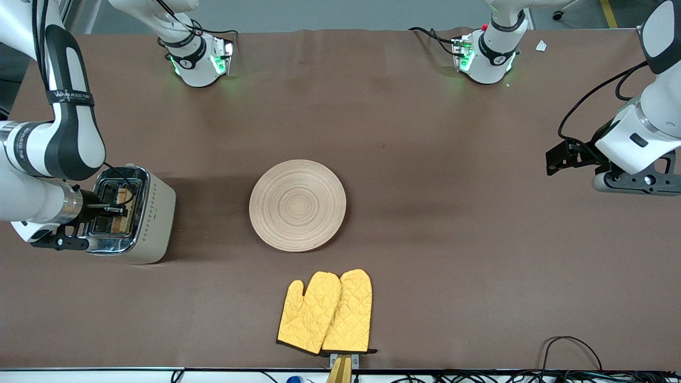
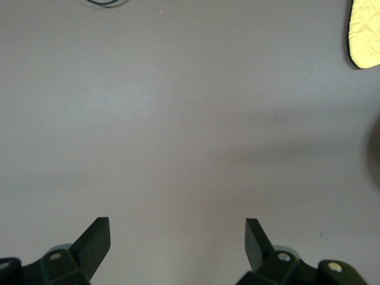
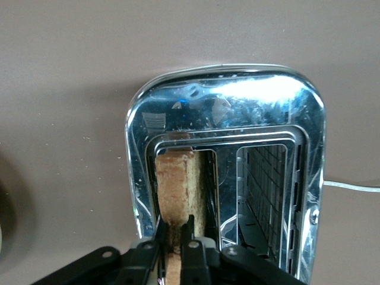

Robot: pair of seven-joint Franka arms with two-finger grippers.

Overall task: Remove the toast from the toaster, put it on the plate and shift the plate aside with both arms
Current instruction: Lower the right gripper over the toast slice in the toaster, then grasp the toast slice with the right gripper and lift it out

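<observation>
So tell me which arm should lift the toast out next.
The right arm. Its claw is already shut on the toast, which stands in a slot of the toaster. The left claw hangs open over bare table at the left arm's end, away from toaster and plate.

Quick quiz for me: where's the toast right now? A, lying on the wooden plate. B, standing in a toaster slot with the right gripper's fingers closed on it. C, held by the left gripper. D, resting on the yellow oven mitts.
B: the right wrist view shows the toast upright in one slot of the toaster, with the right gripper pinching its edge.
</observation>
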